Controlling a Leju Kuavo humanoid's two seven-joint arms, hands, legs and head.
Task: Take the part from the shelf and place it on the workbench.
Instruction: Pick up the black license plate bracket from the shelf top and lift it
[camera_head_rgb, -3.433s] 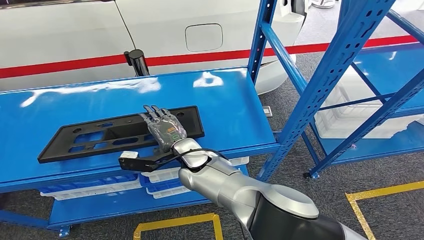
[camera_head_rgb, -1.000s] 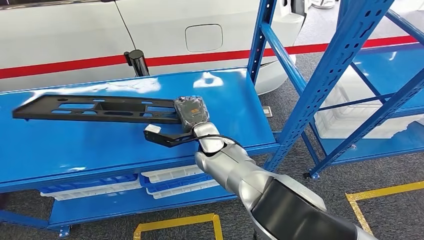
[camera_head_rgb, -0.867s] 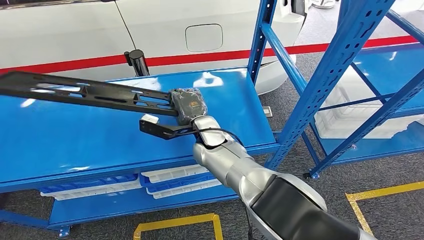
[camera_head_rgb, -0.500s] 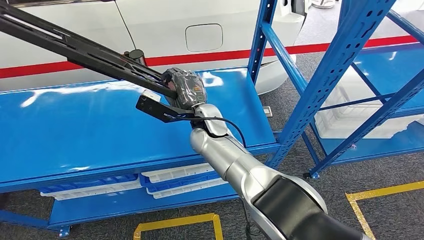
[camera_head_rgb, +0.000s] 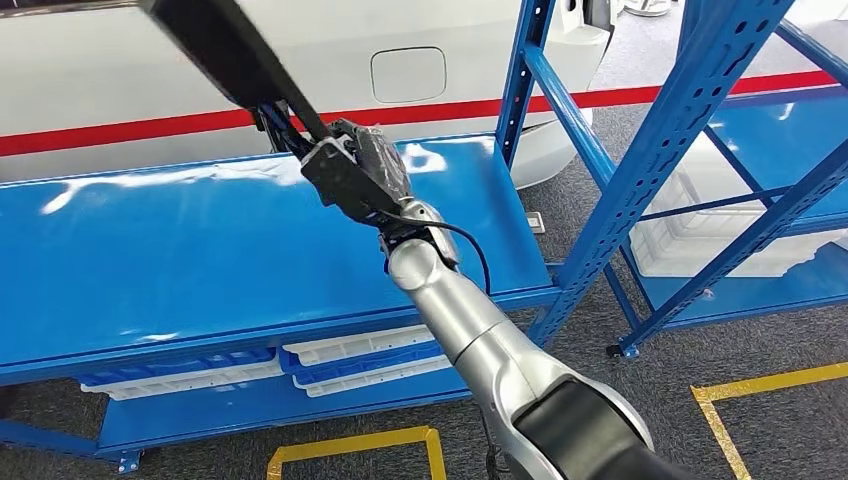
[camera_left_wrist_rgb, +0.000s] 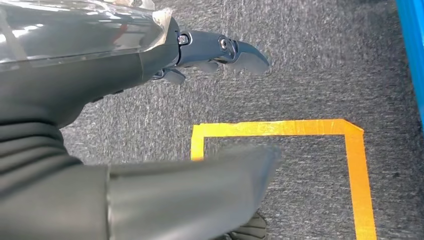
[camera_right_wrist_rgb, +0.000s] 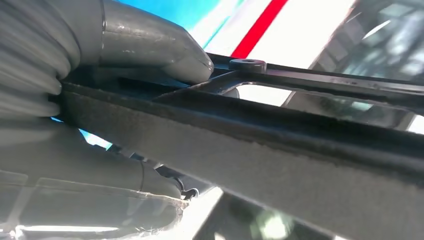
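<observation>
The part (camera_head_rgb: 225, 50) is a long black plastic frame, raised high above the blue shelf (camera_head_rgb: 180, 260) and slanting up toward the top left, close to the camera. My right hand (camera_head_rgb: 375, 165) grips its lower end, fingers wrapped around it above the back of the shelf. In the right wrist view the thick grey thumb (camera_right_wrist_rgb: 150, 45) presses on the part's black ribbed edge (camera_right_wrist_rgb: 300, 145). My left hand (camera_left_wrist_rgb: 215, 50) hangs over the grey floor with its dark fingers apart and nothing in them.
A white car body with a red stripe (camera_head_rgb: 440, 108) stands behind the shelf. Blue rack uprights (camera_head_rgb: 640, 160) rise to the right, with white bins (camera_head_rgb: 700, 240) beyond them. More white bins (camera_head_rgb: 350, 360) sit on the lower level. Yellow tape (camera_head_rgb: 350, 440) marks the floor.
The part lay flat on the shelf under my right hand; now that hand has lifted it clear and swung its far end up to the top left.
</observation>
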